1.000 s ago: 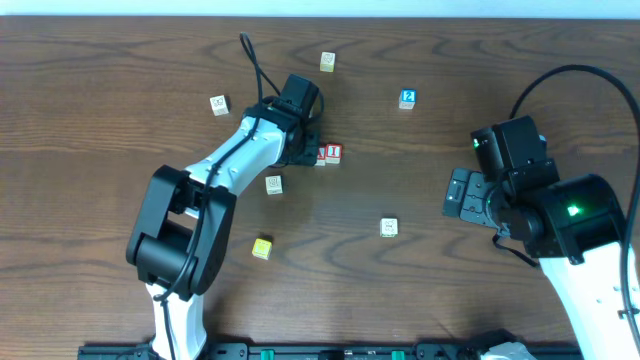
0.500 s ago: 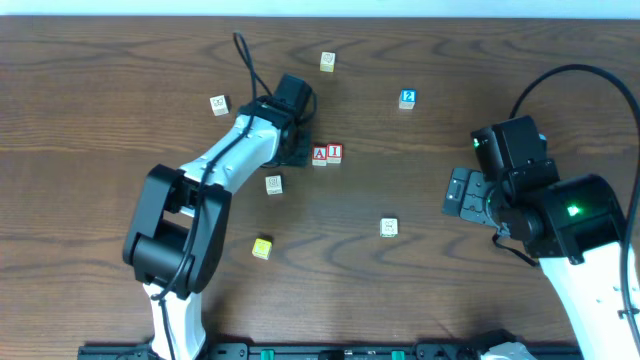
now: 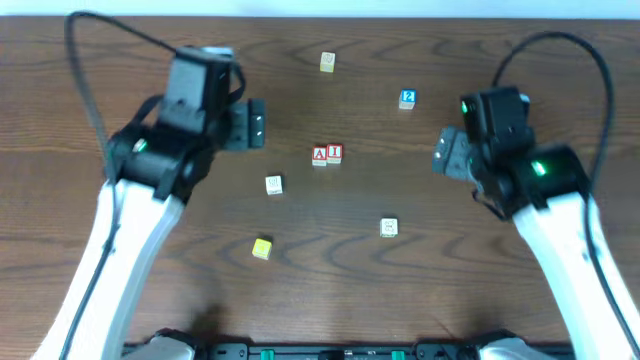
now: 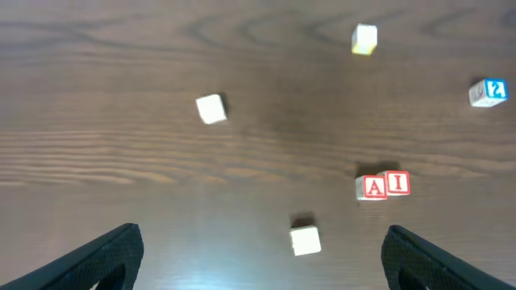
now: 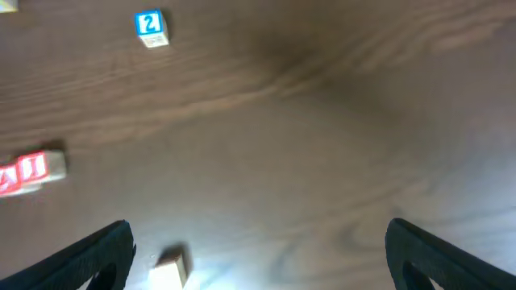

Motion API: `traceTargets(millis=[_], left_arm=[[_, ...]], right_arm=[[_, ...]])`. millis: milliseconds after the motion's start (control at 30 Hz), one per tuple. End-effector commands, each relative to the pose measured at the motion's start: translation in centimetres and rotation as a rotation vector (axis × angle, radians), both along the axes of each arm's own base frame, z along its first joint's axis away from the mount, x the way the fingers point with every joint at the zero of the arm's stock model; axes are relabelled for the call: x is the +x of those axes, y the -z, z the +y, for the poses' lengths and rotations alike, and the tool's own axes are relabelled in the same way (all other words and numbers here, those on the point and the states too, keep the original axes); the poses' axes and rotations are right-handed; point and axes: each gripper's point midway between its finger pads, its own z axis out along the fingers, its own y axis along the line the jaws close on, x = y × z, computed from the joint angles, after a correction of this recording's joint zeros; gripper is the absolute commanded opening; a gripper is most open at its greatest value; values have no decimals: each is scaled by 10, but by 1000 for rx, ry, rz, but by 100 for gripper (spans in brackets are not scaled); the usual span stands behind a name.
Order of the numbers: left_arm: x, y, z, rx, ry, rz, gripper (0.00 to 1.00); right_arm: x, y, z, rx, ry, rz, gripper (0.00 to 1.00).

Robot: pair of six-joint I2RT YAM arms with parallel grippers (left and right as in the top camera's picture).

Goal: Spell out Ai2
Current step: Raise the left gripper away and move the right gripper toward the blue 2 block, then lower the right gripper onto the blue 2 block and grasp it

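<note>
Now | A block red, touching I block | 2 block blue

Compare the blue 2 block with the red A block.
The small blue cube marked 2 shows a digit; the small red cube marked A shows a letter. The blue cube marked 2 stands alone; the red cube marked A touches the red I cube. Both lie ungripped on the wooden table.

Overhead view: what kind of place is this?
Probably a robotics lab bench: a wood-grain table, a left arm and right arm reaching over it, and small alphabet blocks scattered about, such as the A block, I block and 2 block.
</note>
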Motion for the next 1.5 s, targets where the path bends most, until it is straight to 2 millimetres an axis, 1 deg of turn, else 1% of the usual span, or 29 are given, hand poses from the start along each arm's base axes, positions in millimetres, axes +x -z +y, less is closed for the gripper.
traceTargets(millis=[0, 67, 133, 233, 267, 300, 400, 433, 533, 633, 733, 900, 1000, 1233, 1267, 1400, 1467], left_arm=[[-12, -17, 15, 47, -23, -40, 95], [-24, -23, 18, 42, -27, -44, 95], [-32, -24, 21, 41, -31, -36, 95], [-38, -20, 23, 50, -30, -9, 96], [-41, -17, 24, 55, -29, 9, 95], [-42, -15, 24, 58, -29, 18, 95], [-45, -13, 25, 63, -28, 33, 95], [-45, -13, 25, 64, -28, 34, 95], [-46, -12, 25, 62, -26, 36, 95], [-49, -10, 23, 50, -22, 53, 95], [-50, -9, 23, 54, -22, 60, 95], [-50, -8, 23, 42, -35, 63, 95], [-50, -7, 23, 38, -41, 67, 95], [-52, -6, 24, 40, -41, 74, 95], [-52, -6, 24, 41, -41, 74, 96], [-52, -6, 24, 40, -41, 73, 95], [-52, -6, 24, 40, -41, 73, 95]], right_arm=[[26, 19, -3, -43, -24, 78, 99], [45, 24, 4, -33, -30, 118, 99], [65, 22, 16, -2, -48, 132, 99], [97, 19, 38, 77, -90, 125, 99], [111, 22, 44, 102, -99, 121, 99], [116, 26, 48, 118, -104, 127, 99], [132, 50, 59, 164, -137, 161, 99], [140, 63, 65, 175, -168, 167, 99], [157, 93, 73, 179, -189, 177, 95], [167, 122, 67, 141, -173, 198, 95], [171, 141, 64, 117, -178, 222, 94], [181, 163, 58, 60, -198, 227, 94], [193, 176, 51, 3, -197, 205, 92], [213, 183, 41, 5, -159, 137, 92], [215, 184, 38, 6, -153, 132, 91], [219, 185, 30, 33, -114, 117, 81], [219, 187, 30, 69, -102, 120, 80]])
